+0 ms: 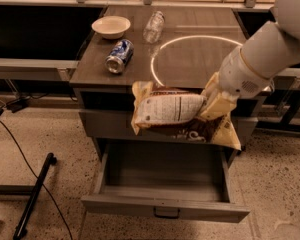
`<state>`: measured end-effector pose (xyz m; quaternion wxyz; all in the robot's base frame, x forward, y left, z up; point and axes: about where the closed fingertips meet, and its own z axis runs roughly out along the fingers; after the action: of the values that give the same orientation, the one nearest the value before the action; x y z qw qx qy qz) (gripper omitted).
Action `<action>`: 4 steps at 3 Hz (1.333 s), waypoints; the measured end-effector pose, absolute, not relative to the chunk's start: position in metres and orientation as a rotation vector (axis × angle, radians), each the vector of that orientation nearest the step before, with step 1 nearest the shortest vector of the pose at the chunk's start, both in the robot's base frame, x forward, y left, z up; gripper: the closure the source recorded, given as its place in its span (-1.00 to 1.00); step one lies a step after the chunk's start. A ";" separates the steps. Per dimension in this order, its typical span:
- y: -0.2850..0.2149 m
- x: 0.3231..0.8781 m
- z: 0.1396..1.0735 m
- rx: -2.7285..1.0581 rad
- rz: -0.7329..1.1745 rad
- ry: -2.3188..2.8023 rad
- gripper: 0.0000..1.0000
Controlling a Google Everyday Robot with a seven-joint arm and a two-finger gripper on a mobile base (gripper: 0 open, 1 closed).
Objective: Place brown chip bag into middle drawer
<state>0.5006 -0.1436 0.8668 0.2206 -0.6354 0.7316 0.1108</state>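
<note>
- Brown chip bag (170, 110), large and crinkly with a white label panel, hangs in the air, clamped at one cream end by my white arm's two-finger gripper (213, 98).
- Its long axis runs roughly level, leftward from the gripper.
- Wide grey metal middle drawer (140, 205) stands open directly below the gripper; I judge a straight descent comes next.

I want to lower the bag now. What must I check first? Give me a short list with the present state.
1. Drawer open: ok.
2. Drawer inside free: ok, nothing seen in it.
3. Bag held by gripper at its right end: ok.
4. Bag above the drawer opening: looks ok, exact depth cannot tell.
5. Can and bowl out of the path: ok, both on the top.
</note>
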 end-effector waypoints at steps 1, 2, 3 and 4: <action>-0.141 0.491 0.848 -1.790 0.334 2.042 1.00; -0.134 0.489 0.853 -1.816 0.330 1.999 1.00; -0.137 0.489 0.797 -1.798 0.396 1.980 1.00; -0.148 0.484 0.701 -1.756 0.434 1.985 1.00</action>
<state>0.4841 -0.1481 0.7006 0.2260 -0.6369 0.7200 0.1575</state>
